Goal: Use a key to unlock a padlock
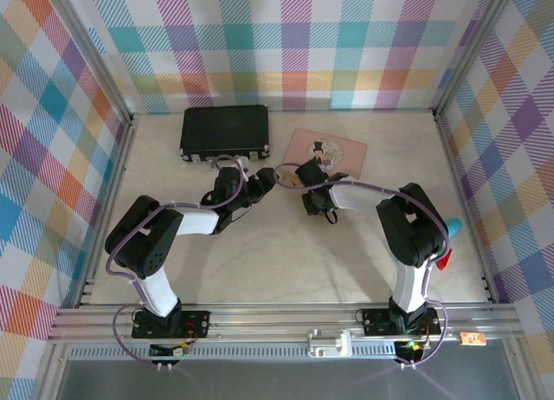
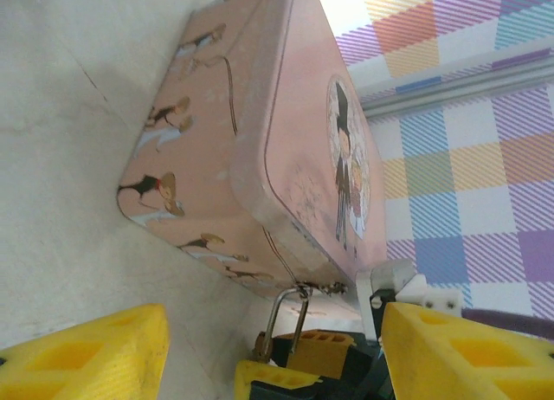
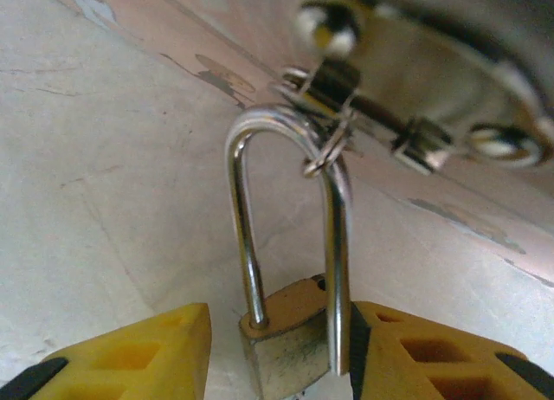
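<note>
Pale tabletop (image 1: 286, 244) within plaid walls (image 1: 294, 36). Both arms reached forward, bent at the elbow, wrists converging beside the pink tin (image 2: 286, 140). Left gripper (image 2: 275, 313): jaws spread wide, the tin ahead of them. Right gripper (image 3: 281, 331): jaws parted around the padlock (image 3: 281, 344), its brass body between them, against one jaw and clear of the other, its shackle (image 3: 247, 218) rising beyond the tips to the tin's edge.
</note>
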Controlling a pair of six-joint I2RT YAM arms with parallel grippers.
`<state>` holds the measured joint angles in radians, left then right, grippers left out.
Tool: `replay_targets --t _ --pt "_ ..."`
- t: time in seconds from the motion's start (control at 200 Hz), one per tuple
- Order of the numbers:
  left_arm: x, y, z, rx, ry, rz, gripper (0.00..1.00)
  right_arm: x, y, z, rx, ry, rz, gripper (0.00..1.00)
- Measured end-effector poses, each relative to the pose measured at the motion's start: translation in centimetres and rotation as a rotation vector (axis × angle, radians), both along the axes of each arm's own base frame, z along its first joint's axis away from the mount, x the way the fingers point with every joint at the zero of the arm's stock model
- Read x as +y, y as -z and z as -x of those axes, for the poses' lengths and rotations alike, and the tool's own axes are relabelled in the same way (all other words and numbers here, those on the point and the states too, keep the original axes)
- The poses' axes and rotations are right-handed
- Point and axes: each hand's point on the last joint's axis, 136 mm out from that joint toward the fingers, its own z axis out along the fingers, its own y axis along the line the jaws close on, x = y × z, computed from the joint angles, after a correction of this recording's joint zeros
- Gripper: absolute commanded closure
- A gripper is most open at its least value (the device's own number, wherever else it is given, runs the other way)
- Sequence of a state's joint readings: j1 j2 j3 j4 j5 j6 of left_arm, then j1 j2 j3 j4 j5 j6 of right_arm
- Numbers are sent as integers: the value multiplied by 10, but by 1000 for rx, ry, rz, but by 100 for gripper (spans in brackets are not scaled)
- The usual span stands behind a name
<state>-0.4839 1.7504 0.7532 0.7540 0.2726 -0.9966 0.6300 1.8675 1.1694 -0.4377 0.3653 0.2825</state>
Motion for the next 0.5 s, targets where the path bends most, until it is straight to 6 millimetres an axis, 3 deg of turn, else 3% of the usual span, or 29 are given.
replay_targets --t 0.255,0.5 --pt "8 -2 -4 -8 -16 -2 34 2 6 1 -8 -19 42 64" --pt "6 -4 -2 -12 6 9 37 6 -2 3 -23 -40 -8 90"
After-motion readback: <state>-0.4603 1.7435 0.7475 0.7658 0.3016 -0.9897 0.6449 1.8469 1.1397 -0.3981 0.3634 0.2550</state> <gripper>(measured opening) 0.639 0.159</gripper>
